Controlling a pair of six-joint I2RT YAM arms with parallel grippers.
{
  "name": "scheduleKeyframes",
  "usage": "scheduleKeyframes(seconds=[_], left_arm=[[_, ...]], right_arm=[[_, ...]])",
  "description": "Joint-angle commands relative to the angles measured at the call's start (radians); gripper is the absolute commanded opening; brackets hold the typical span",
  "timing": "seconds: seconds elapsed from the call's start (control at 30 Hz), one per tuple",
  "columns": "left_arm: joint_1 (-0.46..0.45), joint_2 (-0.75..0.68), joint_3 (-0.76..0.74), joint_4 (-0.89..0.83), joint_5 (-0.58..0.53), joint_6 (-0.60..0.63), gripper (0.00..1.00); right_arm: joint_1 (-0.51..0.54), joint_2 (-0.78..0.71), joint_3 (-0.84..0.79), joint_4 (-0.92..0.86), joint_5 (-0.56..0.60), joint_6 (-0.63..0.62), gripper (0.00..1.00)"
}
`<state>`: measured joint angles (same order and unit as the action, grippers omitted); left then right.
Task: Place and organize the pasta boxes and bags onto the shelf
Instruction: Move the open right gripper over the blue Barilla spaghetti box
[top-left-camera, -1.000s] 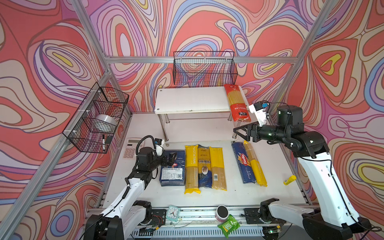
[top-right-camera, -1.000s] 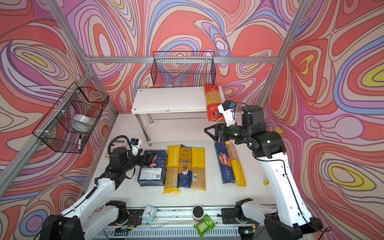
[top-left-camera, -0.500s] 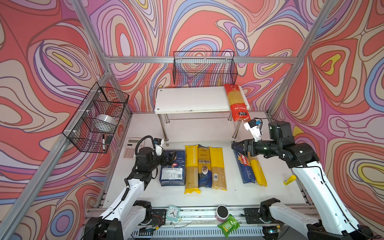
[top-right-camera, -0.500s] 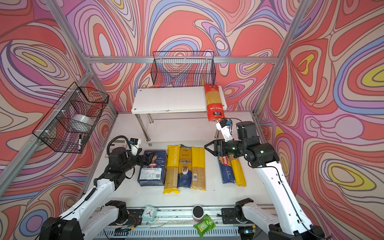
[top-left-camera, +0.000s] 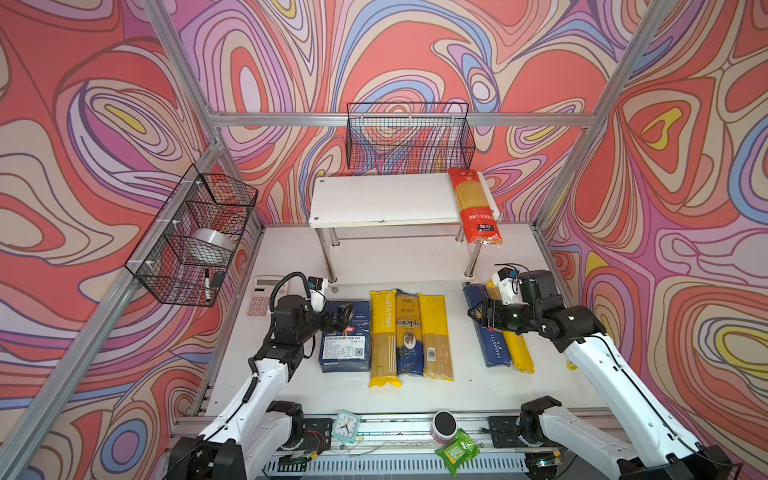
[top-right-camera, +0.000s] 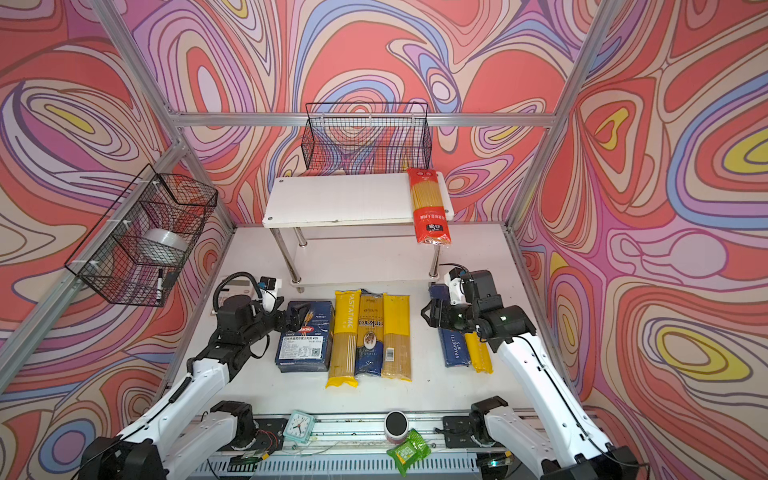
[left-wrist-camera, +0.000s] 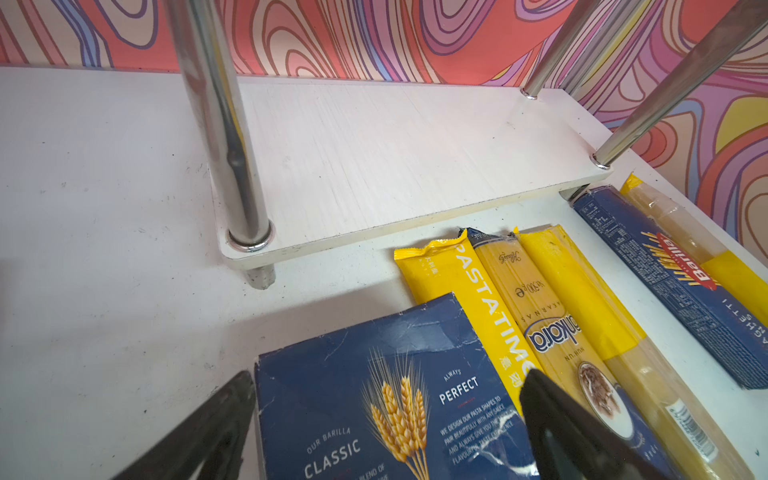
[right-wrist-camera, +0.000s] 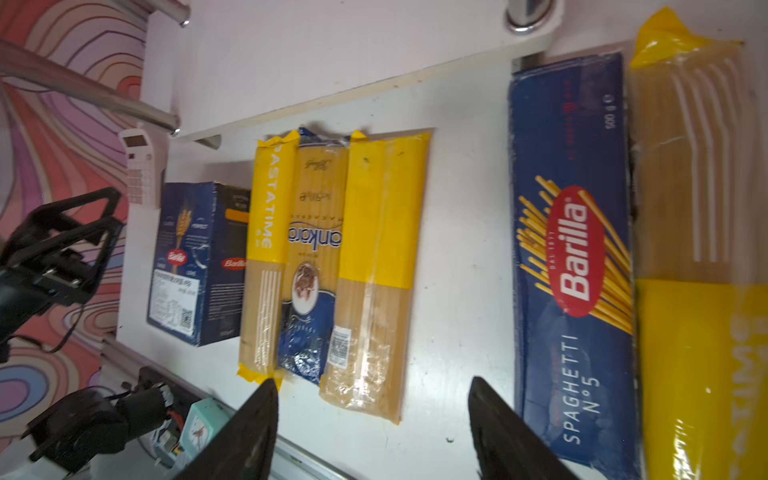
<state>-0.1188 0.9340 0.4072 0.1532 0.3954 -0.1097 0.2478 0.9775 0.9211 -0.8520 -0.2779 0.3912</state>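
Hovering my right gripper (top-left-camera: 476, 312) wide open and empty just beside the spaghetti box (top-left-camera: 496, 353) on the table (top-left-camera: 467, 374), I have my left gripper (top-left-camera: 341, 316) open too, holding nothing, over the far end of the carton (top-left-camera: 345, 353), while one red bag (top-left-camera: 473, 199) lies on top of the shelf (top-left-camera: 386, 199).

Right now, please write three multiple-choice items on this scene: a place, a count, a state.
1. The red bag lies on the shelf's: A) top board B) lower board C) neither.
2. Bags between the navy box and the Spaghetti box: A) two B) three C) five.
3. The right gripper is: A) shut on the red bag B) shut on a box C) open, empty.
1 A: it overhangs the top board's front edge. 2 B: three lie in a row there. 3 C: its jaws stand wide, gripping nothing.
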Motion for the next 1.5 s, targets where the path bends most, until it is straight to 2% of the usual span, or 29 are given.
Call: scheduleKeyframes(seconds=[0.0, 0.23, 0.5, 0.67, 0.9, 1.03, 1.2, 1.47], left_arm=[[-0.003, -0.018, -0.013, 0.011, -0.003, -0.005, 1.00], [-0.003, -0.006, -0.005, 0.008, -0.012, -0.008, 1.00], [-0.004, -0.008, -0.007, 0.007, -0.014, -0.009, 1.00], [-0.003, -0.021, -0.014, 0.010, -0.019, -0.010, 1.00], [-0.003, -0.014, -0.011, 0.011, -0.010, -0.009, 1.00], [-0.004, -0.013, -0.010, 0.008, 0.005, -0.003, 1.00], [-0.004, -0.040, -0.026, 0.018, -0.004, -0.007, 1.00], [-0.004, -0.039, -0.026, 0.019, 0.001, -0.005, 1.00]], right_arm=[[-0.003, 0.017, -0.059, 0.118, 0.165, 0.061, 0.75], [-0.003, 0.063, -0.116, 0.213, 0.289, 0.063, 0.77], [-0.004, 0.161, -0.127, 0.299, 0.231, 0.048, 0.78], [-0.013, 0.195, -0.140, 0.313, 0.302, 0.047, 0.79], [-0.086, 0.265, -0.133, 0.329, 0.320, 0.037, 0.79], [-0.121, 0.284, -0.131, 0.349, 0.273, 0.040, 0.81], [-0.132, 0.377, -0.076, 0.319, 0.199, 0.046, 0.81], [-0.133, 0.384, -0.107, 0.325, 0.171, 0.039, 0.81]])
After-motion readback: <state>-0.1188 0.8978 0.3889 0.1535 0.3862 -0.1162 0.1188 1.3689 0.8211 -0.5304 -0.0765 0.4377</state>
